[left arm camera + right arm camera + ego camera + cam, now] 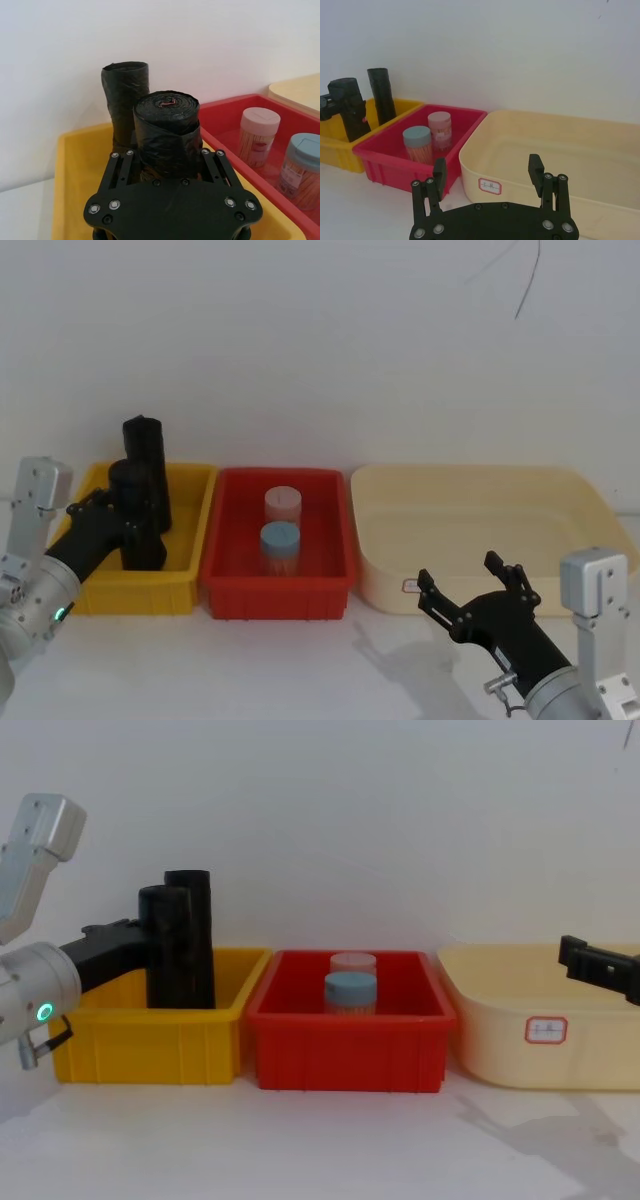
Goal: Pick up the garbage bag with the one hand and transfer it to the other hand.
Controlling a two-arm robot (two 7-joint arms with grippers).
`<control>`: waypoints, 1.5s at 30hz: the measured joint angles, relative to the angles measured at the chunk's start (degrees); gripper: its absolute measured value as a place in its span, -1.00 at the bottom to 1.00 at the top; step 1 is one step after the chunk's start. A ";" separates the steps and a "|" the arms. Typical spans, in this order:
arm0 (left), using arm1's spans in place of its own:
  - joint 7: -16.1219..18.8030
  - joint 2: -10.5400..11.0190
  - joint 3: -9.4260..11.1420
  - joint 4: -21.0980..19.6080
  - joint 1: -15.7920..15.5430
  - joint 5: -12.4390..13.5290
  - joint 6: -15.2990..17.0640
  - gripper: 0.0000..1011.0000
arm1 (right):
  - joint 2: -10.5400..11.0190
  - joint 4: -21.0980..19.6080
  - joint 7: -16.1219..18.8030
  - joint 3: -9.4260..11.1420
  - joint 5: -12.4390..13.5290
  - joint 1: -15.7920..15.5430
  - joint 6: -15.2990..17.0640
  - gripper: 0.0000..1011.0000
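At the left of the head view, the black two-finger left gripper [166, 154] on its silver arm is closing around the tall black roll of glossy, crinkled garbage bag [167, 122], fingers on both sides. The roll stands upright in the yellow plastic bin [140, 592]. A second black roll [125, 95] stands just behind it, and a lift could drag or topple it. The slick film may also slip or tilt. At lower right, the slim black right gripper [487, 164] hangs wide open and empty.

In red bin [277, 598]: pink-lidded jar [282, 503], blue-lidded jar [280, 538]. Left of it, yellow bin [140, 592] and black garbage bag [133, 485]. Right of it, cream tray [385, 585].
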 joint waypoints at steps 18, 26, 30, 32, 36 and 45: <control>0.72 3.25 -1.36 -18.10 8.17 0.55 2.56 -0.06 | 0.00 0.00 0.00 0.00 0.00 0.00 0.00 0.98; -0.65 4.67 -1.36 -29.45 11.89 -0.39 3.74 -0.06 | 0.00 0.00 0.00 0.00 0.00 0.00 0.00 0.98; -1.65 4.90 -0.93 -33.50 12.71 -1.17 3.98 -0.06 | 0.00 0.00 0.00 0.00 0.00 0.00 0.00 0.98; -2.32 4.90 -0.54 -35.31 12.92 -1.65 4.08 -0.06 | 0.00 0.00 0.00 0.00 0.00 0.00 0.00 0.98; -3.60 4.65 0.32 -37.76 12.97 -2.60 4.22 -0.06 | 0.00 0.00 0.00 0.00 0.00 0.00 0.00 0.98; -7.02 2.90 2.85 -39.37 11.55 -5.41 4.60 -0.06 | 0.00 0.00 0.00 0.00 0.00 0.00 0.00 0.98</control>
